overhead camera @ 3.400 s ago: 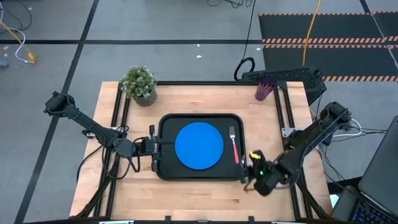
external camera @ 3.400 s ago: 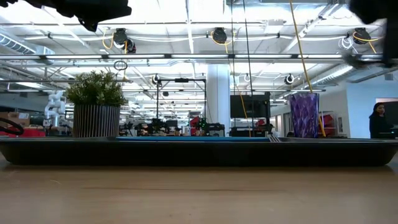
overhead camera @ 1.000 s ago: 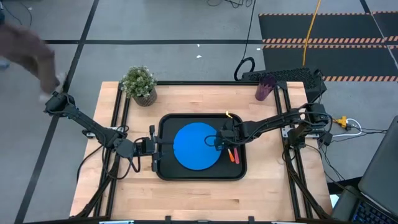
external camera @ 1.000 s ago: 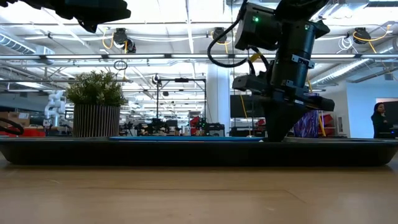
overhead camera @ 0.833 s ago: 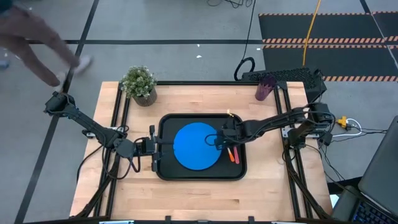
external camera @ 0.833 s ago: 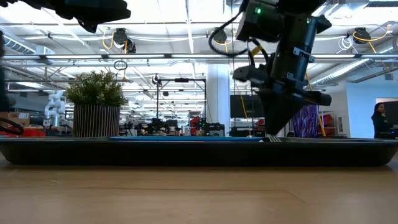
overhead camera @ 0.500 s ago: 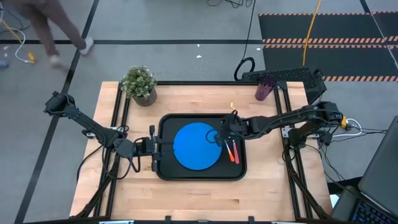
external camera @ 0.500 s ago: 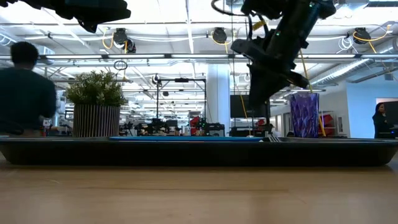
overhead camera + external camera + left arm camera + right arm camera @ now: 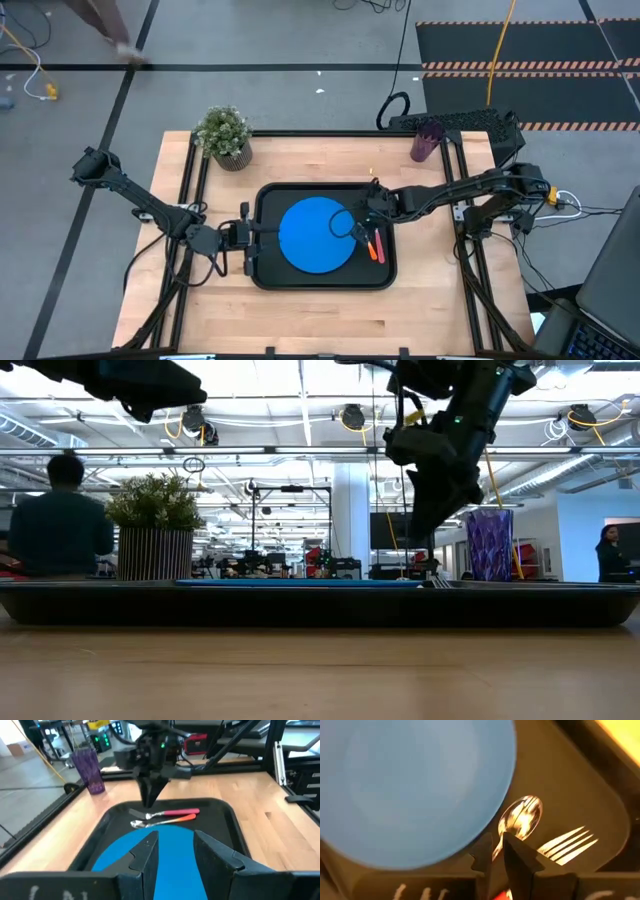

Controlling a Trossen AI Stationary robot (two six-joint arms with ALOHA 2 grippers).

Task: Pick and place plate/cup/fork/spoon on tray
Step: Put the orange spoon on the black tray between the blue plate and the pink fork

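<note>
Plate (image 9: pixel 318 234) flat, round, blue; steel spoon (image 9: pixel 520 818) beside; right hand (image 9: pixel 496 851) narrow, seemingly empty; left hand (image 9: pixel 172 852) half-open.

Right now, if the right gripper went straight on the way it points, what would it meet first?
Probably the orange-handled metal spoon on the black rectangular tray; the right gripper, fingers nearly shut, points down above it.
</note>
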